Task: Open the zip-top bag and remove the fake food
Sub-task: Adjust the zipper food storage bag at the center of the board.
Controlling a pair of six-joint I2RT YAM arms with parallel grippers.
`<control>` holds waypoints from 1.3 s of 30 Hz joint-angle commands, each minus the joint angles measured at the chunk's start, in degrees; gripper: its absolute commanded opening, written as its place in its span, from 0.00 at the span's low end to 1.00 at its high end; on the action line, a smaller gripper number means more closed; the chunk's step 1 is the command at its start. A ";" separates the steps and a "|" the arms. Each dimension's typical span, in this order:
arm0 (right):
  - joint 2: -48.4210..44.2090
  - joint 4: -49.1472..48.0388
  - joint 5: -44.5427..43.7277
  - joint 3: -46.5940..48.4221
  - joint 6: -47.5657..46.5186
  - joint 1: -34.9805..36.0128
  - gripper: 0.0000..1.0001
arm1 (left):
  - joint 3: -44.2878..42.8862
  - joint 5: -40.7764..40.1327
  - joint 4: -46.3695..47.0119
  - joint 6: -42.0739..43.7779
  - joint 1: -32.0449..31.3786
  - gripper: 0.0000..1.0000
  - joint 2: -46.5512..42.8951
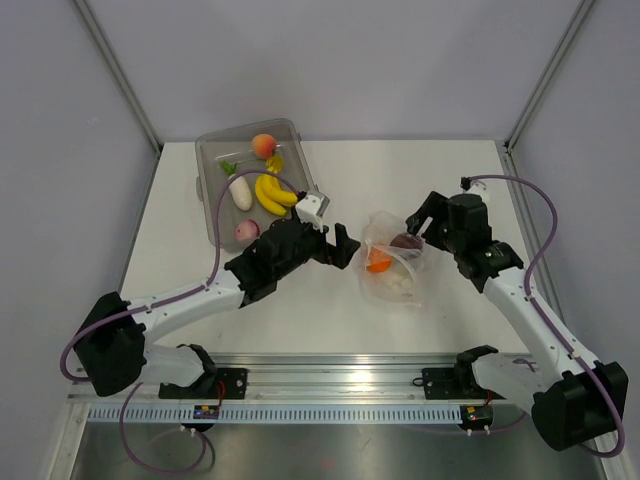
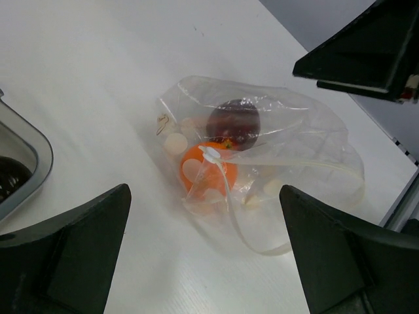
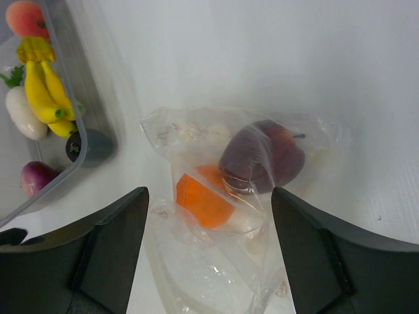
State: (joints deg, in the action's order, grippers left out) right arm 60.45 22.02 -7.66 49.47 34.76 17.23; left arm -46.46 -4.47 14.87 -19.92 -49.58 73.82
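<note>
The clear zip-top bag (image 1: 392, 265) lies on the white table between my two grippers. It holds an orange (image 2: 208, 171) and a dark red apple (image 2: 234, 123); both also show in the right wrist view, the orange (image 3: 203, 199) and the apple (image 3: 262, 157). The bag's zip strip (image 2: 243, 230) loops apart and the mouth gapes toward the front of the table. My left gripper (image 1: 346, 246) is open and empty just left of the bag (image 2: 308, 163). My right gripper (image 1: 413, 226) is open and empty over the bag's far right side (image 3: 216, 275).
A clear-grey tub (image 1: 210, 195) stands at the back left with a peach (image 1: 264, 145), a banana bunch (image 1: 274, 192), a white radish (image 1: 240, 190) and a dark red piece (image 1: 246, 232). Metal frame posts stand at the table's back corners.
</note>
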 commanded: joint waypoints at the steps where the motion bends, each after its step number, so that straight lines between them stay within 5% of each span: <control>1: -4.19 -3.82 2.39 -0.08 -4.61 1.30 0.84 | -2.94 0.78 -1.86 -1.78 1.41 0.99 0.62; 10: -2.88 -2.07 -4.63 3.43 -12.08 11.93 0.85 | 2.16 4.65 0.25 -11.80 9.94 0.99 -5.08; 15: 1.77 4.25 -12.80 9.05 -17.44 19.57 0.79 | 1.46 -4.57 -5.81 -13.39 10.73 0.99 -8.78; 22: 8.98 7.77 -24.59 12.84 -22.89 29.68 0.73 | 1.89 -5.55 -8.28 -15.06 12.49 0.99 -10.89; 35: 20.31 16.03 -29.51 18.11 -25.71 33.30 0.72 | 1.19 -4.50 -9.51 -15.32 13.55 0.99 -10.54; 39: 24.01 17.18 -31.19 19.61 -25.71 33.57 0.64 | 1.28 -4.58 -10.13 -15.32 13.99 0.99 -11.24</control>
State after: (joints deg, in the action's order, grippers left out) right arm 82.52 37.21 -35.09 65.98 10.04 50.15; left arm -44.31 -8.43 4.32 -34.85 -36.21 63.96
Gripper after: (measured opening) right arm 0.656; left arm 0.988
